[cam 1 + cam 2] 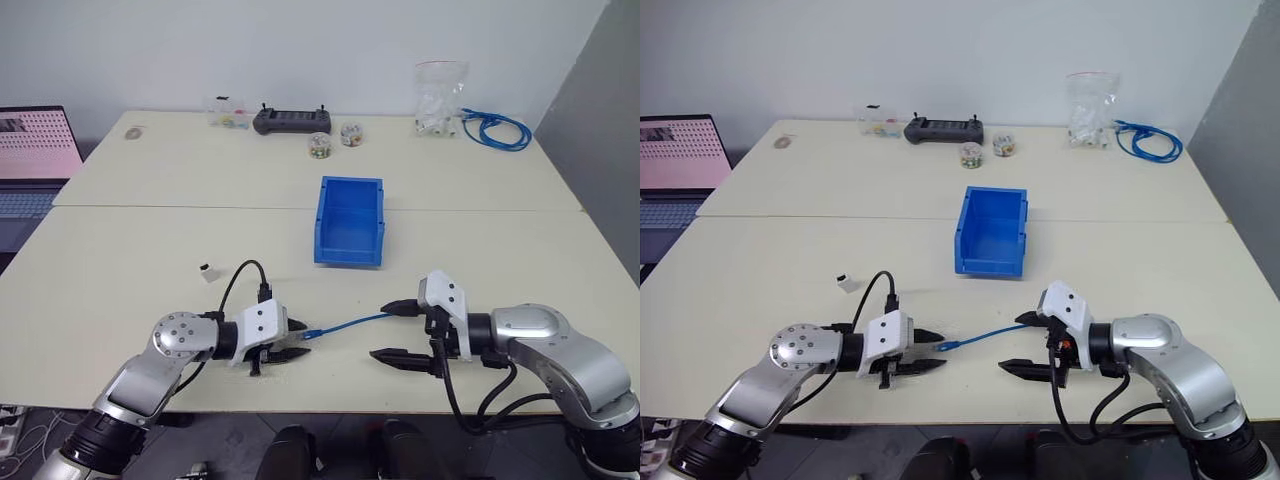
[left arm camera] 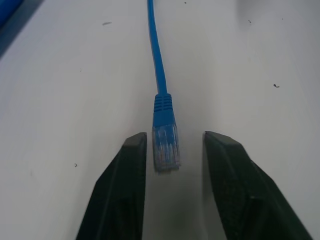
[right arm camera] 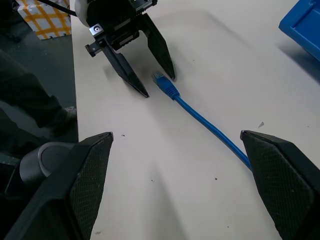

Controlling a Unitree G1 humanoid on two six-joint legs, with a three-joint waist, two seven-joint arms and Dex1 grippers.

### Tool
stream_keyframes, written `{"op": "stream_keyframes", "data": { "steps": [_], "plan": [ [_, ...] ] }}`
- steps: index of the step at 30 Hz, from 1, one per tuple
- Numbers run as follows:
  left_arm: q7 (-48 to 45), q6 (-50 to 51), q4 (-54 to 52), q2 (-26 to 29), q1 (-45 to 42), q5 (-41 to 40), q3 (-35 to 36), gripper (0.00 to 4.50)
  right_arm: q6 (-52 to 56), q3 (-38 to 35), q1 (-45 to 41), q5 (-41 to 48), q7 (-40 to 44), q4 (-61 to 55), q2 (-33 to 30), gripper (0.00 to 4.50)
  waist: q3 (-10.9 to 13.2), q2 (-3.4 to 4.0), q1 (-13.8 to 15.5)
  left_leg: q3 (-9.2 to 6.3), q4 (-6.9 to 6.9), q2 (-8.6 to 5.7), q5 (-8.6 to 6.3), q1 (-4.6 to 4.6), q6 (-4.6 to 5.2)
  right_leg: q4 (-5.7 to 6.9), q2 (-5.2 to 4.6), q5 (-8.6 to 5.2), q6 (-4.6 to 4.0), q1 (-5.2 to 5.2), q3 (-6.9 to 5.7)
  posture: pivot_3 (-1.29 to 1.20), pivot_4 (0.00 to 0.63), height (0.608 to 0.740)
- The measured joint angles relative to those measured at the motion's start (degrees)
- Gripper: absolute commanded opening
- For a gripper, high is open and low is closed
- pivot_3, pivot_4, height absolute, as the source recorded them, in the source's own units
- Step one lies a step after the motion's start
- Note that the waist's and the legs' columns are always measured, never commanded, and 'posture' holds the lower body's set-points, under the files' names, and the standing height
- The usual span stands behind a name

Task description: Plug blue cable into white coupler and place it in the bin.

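One blue cable (image 2: pixel 161 80) plug between left pincer (image 2: pixel 170 150) fingers.

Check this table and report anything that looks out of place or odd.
Nothing is spilled or damaged. One oddity: the white coupler sits alone on the table, well apart from the blue cable that lies between the left gripper and the right gripper. The bin stands upright and looks empty.
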Motion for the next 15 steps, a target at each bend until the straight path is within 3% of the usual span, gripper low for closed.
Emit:
{"op": "stream_keyframes", "data": {
  "steps": [4, 15],
  "plan": [
    [0.06, 1.39, -1.12, 0.98, 0.31, 0.02, 0.01, 0.25, -1.11, -0.32, 0.09, 1.14, -0.2, -0.64, -0.42, 4.32, 0.0, 0.0, -0.26, 0.0, 0.0, 0.01, 0.0, 0.01, 0.0, 0.0, 0.01, 0.0, 0.0, 0.01, 0.0, 0.0, 0.15, 0.74],
    [-1.15, 12.19, -3.76, 0.47, -2.87, -2.71, -0.01, 0.22, 2.94, -6.4, 2.72, 11.61, -3.84, -4.66, -0.7, 4.32, 0.01, -0.02, -0.69, -0.04, 0.01, 0.01, 0.0, -0.05, 0.0, 0.0, 0.02, 0.0, 0.0, 0.01, -0.04, 0.0, 0.15, 0.74]
  ]
}}
